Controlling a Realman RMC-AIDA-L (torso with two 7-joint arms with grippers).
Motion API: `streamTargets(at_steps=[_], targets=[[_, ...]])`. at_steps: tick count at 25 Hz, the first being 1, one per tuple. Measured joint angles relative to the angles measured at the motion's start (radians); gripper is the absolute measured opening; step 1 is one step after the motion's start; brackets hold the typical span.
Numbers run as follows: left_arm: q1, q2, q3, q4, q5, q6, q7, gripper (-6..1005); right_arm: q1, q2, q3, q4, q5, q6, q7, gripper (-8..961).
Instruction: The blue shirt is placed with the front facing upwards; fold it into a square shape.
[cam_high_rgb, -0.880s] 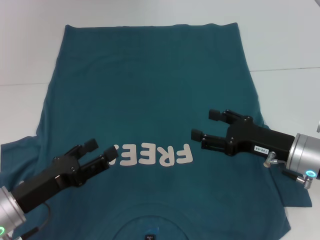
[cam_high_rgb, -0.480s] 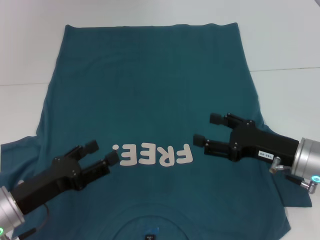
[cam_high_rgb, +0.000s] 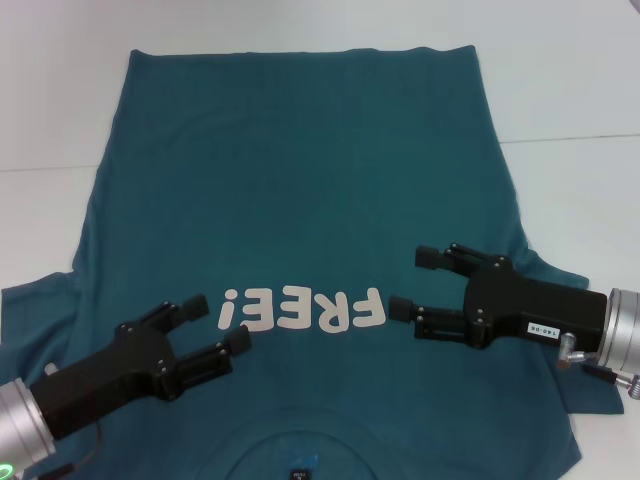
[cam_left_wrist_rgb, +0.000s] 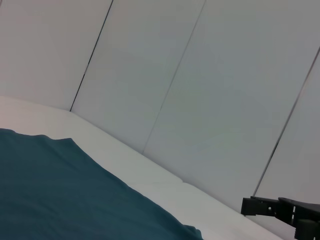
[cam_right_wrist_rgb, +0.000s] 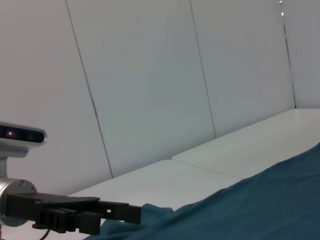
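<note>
The blue shirt (cam_high_rgb: 300, 180) lies flat on the white table (cam_high_rgb: 560, 80), front up. Its white "FREE!" print (cam_high_rgb: 305, 310) is near me, the neck label (cam_high_rgb: 299, 474) at the near edge and the hem at the far end. My left gripper (cam_high_rgb: 222, 323) hovers open over the shirt just left of the print. Just right of the print, my right gripper (cam_high_rgb: 412, 281) hovers open. Neither holds any cloth. The left wrist view shows shirt cloth (cam_left_wrist_rgb: 60, 195) and the right gripper's fingers (cam_left_wrist_rgb: 272, 209) farther off. In the right wrist view are cloth (cam_right_wrist_rgb: 260, 205) and the left gripper's fingers (cam_right_wrist_rgb: 107, 210).
The white table surrounds the shirt, with a seam line (cam_high_rgb: 570, 138) on the right. Both sleeves spread out near my arms, the left sleeve (cam_high_rgb: 35, 310) and the right sleeve (cam_high_rgb: 560, 400). White wall panels (cam_left_wrist_rgb: 200, 75) stand behind the table. My left wrist camera (cam_right_wrist_rgb: 20, 135) shows in the right wrist view.
Both grippers have drawn back toward me over the shirt, staying open. The left one has also shifted right, toward the exclamation mark.
</note>
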Motion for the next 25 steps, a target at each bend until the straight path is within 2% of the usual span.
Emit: streamTargets(at_steps=[8, 14, 19, 25], targets=[[0.012, 0.003, 0.001, 0.027, 0.014, 0.004, -0.009, 933, -0.001, -0.002, 0.006, -0.011, -0.001, 0.007, 0.000, 941], [0.022, 0.016, -0.008, 0.081, 0.067, -0.019, -0.081, 933, -0.008, 0.000, 0.012, -0.012, 0.003, 0.010, 0.000, 941], [0.041, 0.028, -0.014, 0.171, 0.113, -0.104, -0.252, 932, -0.012, 0.005, 0.012, -0.012, 0.003, 0.010, 0.000, 941], [0.064, 0.047, -0.105, 0.249, 0.131, -0.142, -0.410, 932, -0.012, 0.012, 0.013, -0.012, 0.004, 0.023, 0.007, 942]])
